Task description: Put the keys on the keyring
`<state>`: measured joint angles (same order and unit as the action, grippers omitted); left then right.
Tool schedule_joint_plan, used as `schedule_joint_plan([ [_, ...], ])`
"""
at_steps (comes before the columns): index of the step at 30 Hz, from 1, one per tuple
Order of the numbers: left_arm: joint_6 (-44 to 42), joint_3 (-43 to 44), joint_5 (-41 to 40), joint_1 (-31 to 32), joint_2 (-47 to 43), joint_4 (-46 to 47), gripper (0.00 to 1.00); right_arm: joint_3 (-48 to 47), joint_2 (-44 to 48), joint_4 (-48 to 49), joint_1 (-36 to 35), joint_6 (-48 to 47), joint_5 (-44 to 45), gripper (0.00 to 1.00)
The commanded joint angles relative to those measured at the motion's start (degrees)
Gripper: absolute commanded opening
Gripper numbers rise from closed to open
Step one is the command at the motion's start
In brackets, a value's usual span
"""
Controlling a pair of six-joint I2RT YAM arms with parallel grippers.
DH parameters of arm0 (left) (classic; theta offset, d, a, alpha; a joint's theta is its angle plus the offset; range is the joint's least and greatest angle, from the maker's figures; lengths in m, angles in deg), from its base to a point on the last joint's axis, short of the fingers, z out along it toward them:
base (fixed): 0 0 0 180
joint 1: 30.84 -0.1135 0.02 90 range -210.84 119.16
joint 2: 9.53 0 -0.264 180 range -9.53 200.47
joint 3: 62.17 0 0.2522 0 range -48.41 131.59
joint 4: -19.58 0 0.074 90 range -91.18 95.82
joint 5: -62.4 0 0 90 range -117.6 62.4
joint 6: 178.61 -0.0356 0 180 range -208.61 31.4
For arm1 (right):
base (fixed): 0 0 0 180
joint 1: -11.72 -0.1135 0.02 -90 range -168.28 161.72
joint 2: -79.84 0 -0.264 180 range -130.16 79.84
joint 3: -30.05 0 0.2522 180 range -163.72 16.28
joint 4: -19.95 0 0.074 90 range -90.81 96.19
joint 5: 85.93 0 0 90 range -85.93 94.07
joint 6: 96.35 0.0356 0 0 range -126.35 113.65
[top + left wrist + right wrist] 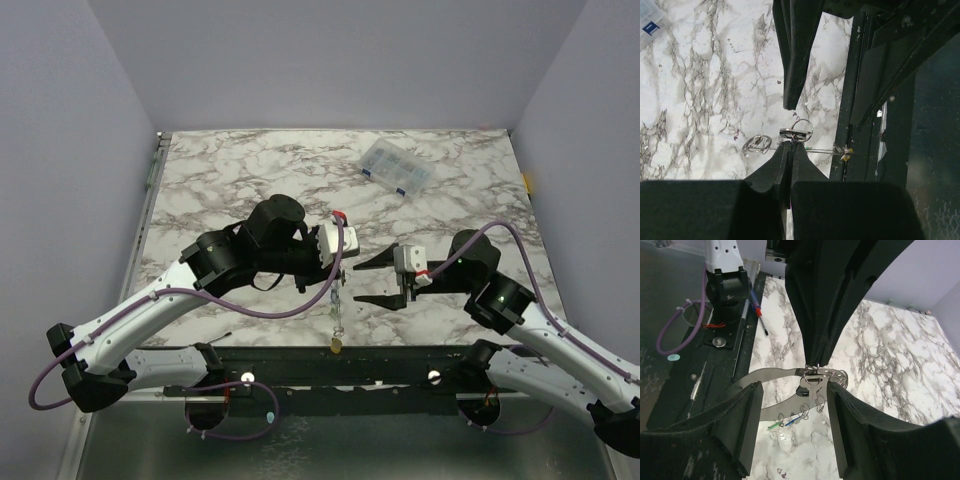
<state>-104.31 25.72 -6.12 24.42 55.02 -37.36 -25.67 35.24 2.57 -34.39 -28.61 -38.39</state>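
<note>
My left gripper (340, 272) (790, 144) points down over the table's near edge, shut on the small clasp at the top of the keyring (771, 375). In the right wrist view the keyring is a wide grey metal hoop; in the left wrist view it is edge-on, a thin line (816, 149). Small wire rings hang from it. A green key (772, 425) and a blue key (793, 421) dangle from its lower band, and a yellow one (336, 345) (845, 156) sits at its far end. My right gripper (360, 285) (792, 390) is open, its fingers (740, 425) pointing at the hoop without touching it.
A clear plastic compartment box (397, 166) (650, 20) lies at the back right of the marble table. A black rail (330, 365) runs along the near edge. A red-and-blue screwdriver (759, 315) lies beside the left arm's base (725, 280).
</note>
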Motion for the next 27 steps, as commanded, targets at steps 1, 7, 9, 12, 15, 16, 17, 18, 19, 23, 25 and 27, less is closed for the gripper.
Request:
schedule_joint_plan([
  [1, -0.3, 1.82, 2.21, 0.37, 0.04, 2.75, 0.0, -1.67, -1.35, 2.28, -1.5, 1.21, -2.23, 0.61],
  [7, 0.22, 1.31, 2.86, 0.41, 0.05, 3.49, 0.0, -1.86, -3.08, 4.7, -3.53, 0.89, -0.7, 0.61],
  [9, 0.38, 1.28, 2.98, 0.38, 0.18, 3.54, 0.0, -2.1, -3.92, 4.55, -3.87, 0.23, 0.0, 0.62],
  [12, 0.36, 1.2, 3.27, 0.39, 0.22, 3.61, 0.0, -2.25, -4.81, 4.02, -4.21, -0.85, 0.47, 0.62],
  [15, 0.37, 0.96, 3.34, 0.37, -0.02, 3.61, 0.0, -2.14, -4.8, 4.32, -4.26, -1.12, 0.9, 0.62],
  [16, 0.38, 0.93, 3.38, 0.37, -0.11, 3.63, 0.0, -2.02, -4.8, 4.58, -4.25, -1.04, 1.01, 0.62],
  [17, 0.48, 0.85, 3.37, 0.37, -0.22, 3.69, 0.0, -1.99, -4.86, 4.73, -4.25, -1.01, 1.05, 0.62],
  [18, 0.46, 0.84, 3.27, 0.41, -0.32, 3.75, 0.0, -1.94, -4.97, 4.63, -4.32, -0.94, 1.14, 0.62],
  [19, 0.42, 0.84, 3.2, 0.37, -0.38, 3.86, 0.0, -2.02, -5.15, 4.36, -4.27, -0.82, 1.21, 0.62],
  [23, 0.56, 0.93, 2.6, 0.37, -1.02, 4.43, 0.0, -2.01, -5.11, 3.71, -4.34, 0.43, 1.67, 0.62],
  [25, 0.44, 0.86, 2.39, 0.37, -1.41, 4.82, 0.0, -1.58, -4.61, 3.82, -4.35, 1.33, 1.47, 0.62],
  [27, 0.46, 0.76, 2.03, 0.37, -1.76, 5.26, 0.0, -1.17, -4.12, 4.12, -4.34, 2.21, 1.49, 0.62],
])
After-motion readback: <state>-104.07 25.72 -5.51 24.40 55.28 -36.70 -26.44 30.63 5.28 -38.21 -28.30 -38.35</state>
